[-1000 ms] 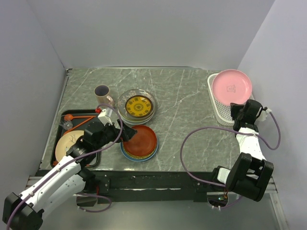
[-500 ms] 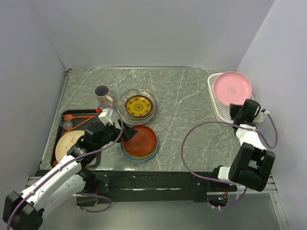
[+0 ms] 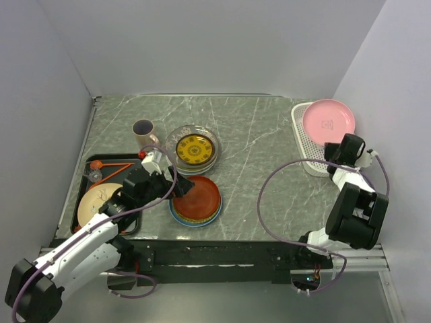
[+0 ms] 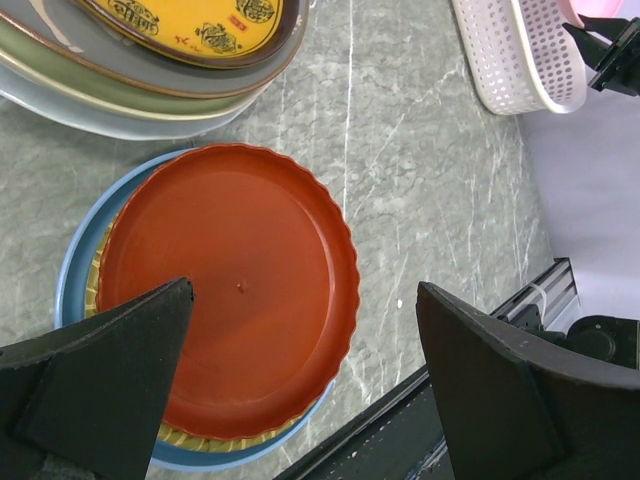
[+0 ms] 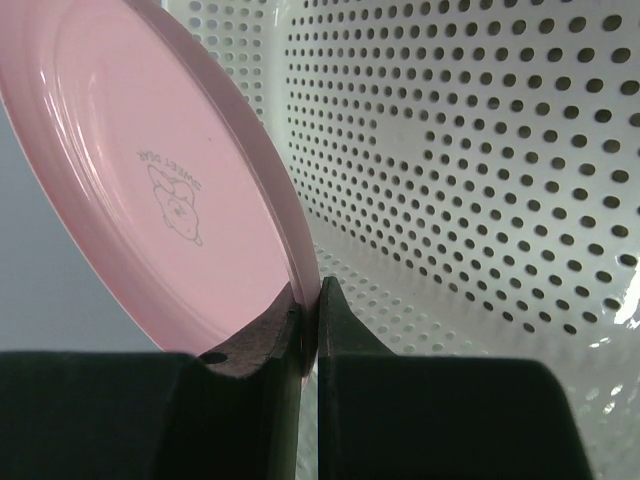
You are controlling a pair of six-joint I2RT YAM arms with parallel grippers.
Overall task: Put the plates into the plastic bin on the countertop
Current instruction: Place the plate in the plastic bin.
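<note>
Gripping the rim of a pink plate [image 5: 150, 170], my right gripper [image 5: 310, 305] is pinched almost closed, with one dark finger on each face of the plate's edge. In the right wrist view the plate stands tilted on edge at the left of the frame. The face toward the camera carries a small printed figure. The perforated white wall of the plastic bin [image 5: 470, 150] fills the right of that frame. From overhead, the pink plate sits at the upper right of the frame, over the far end of the bin. The bin lies along the right edge of the dark, white-veined countertop [image 3: 262, 134]. I cannot tell whether the plate touches the bin's floor.

My left gripper [image 4: 300, 300] hangs wide open and holds nothing. In the left wrist view its two dark fingers are spread at the lower left and lower right, above a red plate [image 4: 230, 250]. The red plate tops a small stack, with a yellow-edged plate [image 4: 230, 440] peeking out beneath it and a blue plate [image 4: 75, 290] at the bottom. Overhead, this stack lies low in the frame, left of centre.

Just above it in the frame is a second stack, where a yellow-patterned plate [image 3: 194, 147] rests in a clear glass plate [image 3: 213, 145] on paler plates. A beige mug [image 3: 143, 131] stands to its left. At the far left, a black tray [image 3: 92, 176] holds a beige plate [image 3: 95, 198] and some small orange pieces [image 3: 108, 163].
</note>
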